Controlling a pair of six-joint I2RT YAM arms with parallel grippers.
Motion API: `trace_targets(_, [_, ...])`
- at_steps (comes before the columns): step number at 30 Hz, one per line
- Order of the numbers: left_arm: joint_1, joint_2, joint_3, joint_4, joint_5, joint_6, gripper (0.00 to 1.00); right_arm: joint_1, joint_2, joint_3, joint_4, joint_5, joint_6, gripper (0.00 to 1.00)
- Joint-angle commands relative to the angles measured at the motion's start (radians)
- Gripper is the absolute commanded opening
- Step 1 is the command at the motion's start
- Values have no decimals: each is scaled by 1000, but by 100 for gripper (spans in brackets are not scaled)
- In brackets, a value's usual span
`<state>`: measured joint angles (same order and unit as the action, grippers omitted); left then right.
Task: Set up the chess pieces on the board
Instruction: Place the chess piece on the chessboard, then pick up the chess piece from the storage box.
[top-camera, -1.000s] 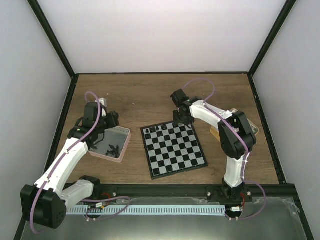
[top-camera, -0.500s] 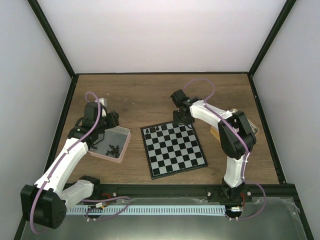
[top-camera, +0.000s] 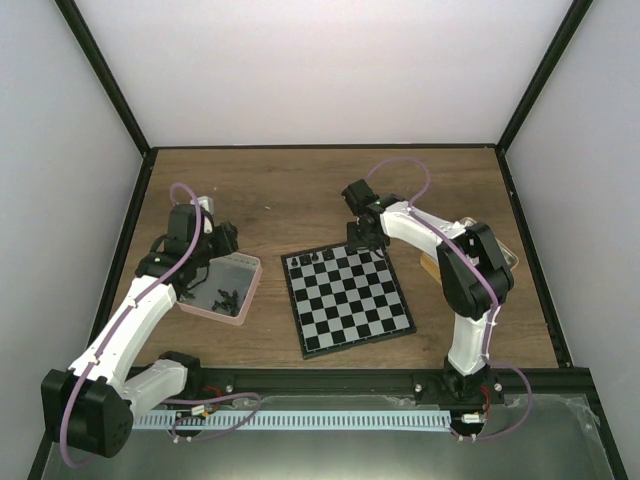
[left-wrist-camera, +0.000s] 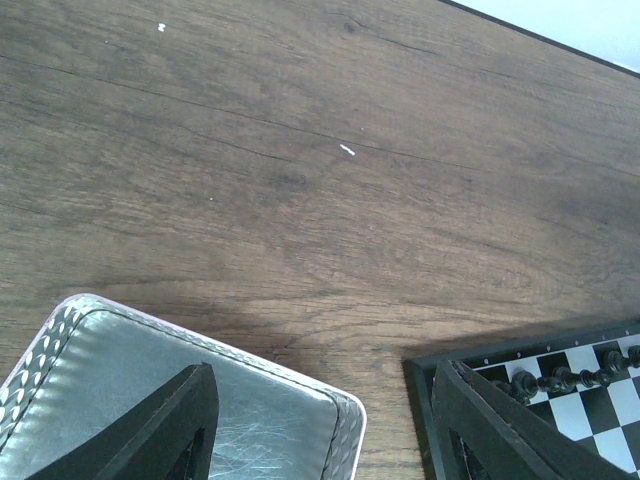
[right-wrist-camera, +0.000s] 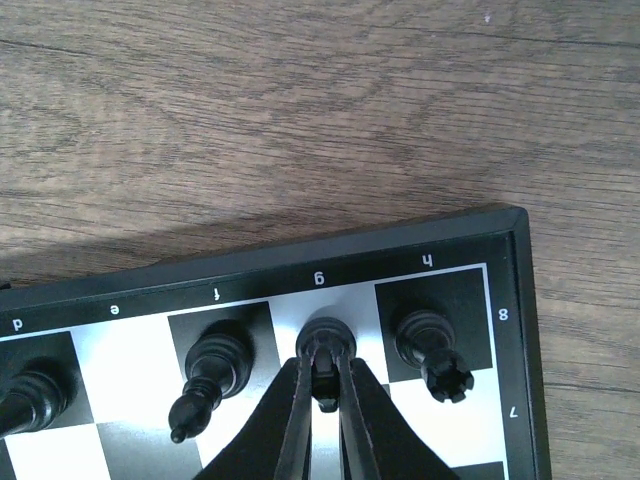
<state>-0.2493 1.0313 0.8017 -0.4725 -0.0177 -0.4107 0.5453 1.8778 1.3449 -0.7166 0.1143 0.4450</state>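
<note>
The board (top-camera: 355, 305) lies at the table's middle, with a few black chess pieces (top-camera: 318, 258) along its far row. My right gripper (top-camera: 363, 243) is at the board's far right corner. In the right wrist view it (right-wrist-camera: 323, 385) is shut on a black piece (right-wrist-camera: 326, 340) that stands on the pale g square, between a black bishop (right-wrist-camera: 212, 365) and a black rook (right-wrist-camera: 432, 350). My left gripper (left-wrist-camera: 325, 440) is open and empty, high over the corner of the pink-rimmed tray (left-wrist-camera: 200, 410). The board's corner (left-wrist-camera: 520, 362) shows beside its right finger.
The pink-rimmed tray (top-camera: 245, 290) left of the board holds several loose black pieces (top-camera: 222, 297). A tan tin (top-camera: 508, 258) sits at the right, partly behind the right arm. Black frame rails edge the table.
</note>
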Motion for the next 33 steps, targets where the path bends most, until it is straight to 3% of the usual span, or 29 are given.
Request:
trace_targets(1, [-2,3,-8,18,4,12,61,-8,-29,-11,-17,16,-9,9])
trace_targets(12, [-2,22,-10,1,39,-23,66,-5,-134,6,-6,12,5,31])
trace_targets(23, [-2,15,-67,-216,103,-201,79,-5,-361,-92,85,-57,17,38])
trace_targets(26, [-2,43,-76,-279,44,-259,73,-5,-379,-110,118,-84,18,38])
trace_targets(28, [-2,78,-84,-303,8,-280,62,-5,-386,-124,131,-88,17,38])
trace_targets(33, [-2,167,-126,-282,-10,-326,46,-5,-408,-164,152,-90,11,37])
